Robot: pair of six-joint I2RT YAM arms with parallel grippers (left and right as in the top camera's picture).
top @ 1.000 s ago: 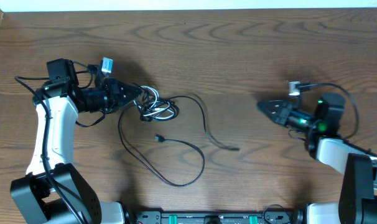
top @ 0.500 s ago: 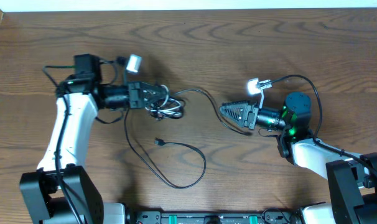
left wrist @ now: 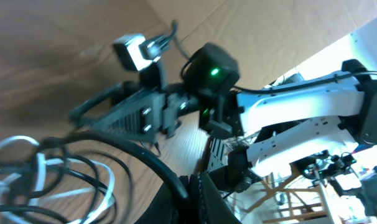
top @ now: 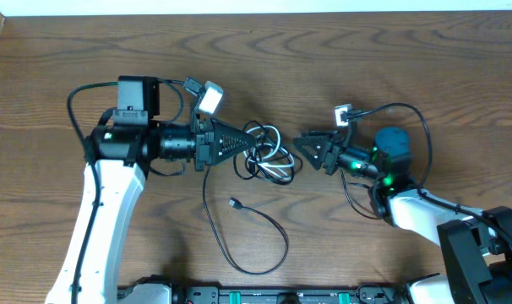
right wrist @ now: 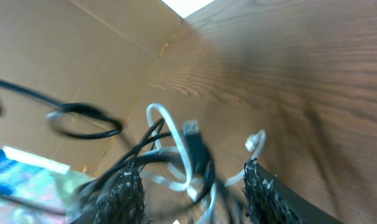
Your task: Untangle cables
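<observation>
Nearest the robot's side of the table (top: 391,67), a long slack loop (top: 277,245) of one thin black cord is seen laid out on the wood, with a small plug (top: 236,203) at its free end lying just inside the curve. This length is already drawn out of the knot, and another black cord end also trails free to the right, under the right gripper. Farther in, about mid-table, the rest of the cables (top: 264,156) are gathered in a tight little bundle of overlapping black coils, through which a white cord (right wrist: 165,121) is threaded. The bundle is met from both sides. The left gripper (top: 242,145) is clenched, and its tip is buried in the bundle's left edge, so the cables are judged to be pinched there; which strand is gripped cannot be told. The right gripper (top: 300,145) is pointed at the bundle's right edge with its jaws parted. In its wrist view the coils are seen lying between the two fingers, and nothing is clamped by them. The task is therefore judged to be at an early stage: some cord is partly freed, while the white cord and the other black cords are not yet pulled apart. A second grip on a single strand and a steady pull away from the held side would be called for.
</observation>
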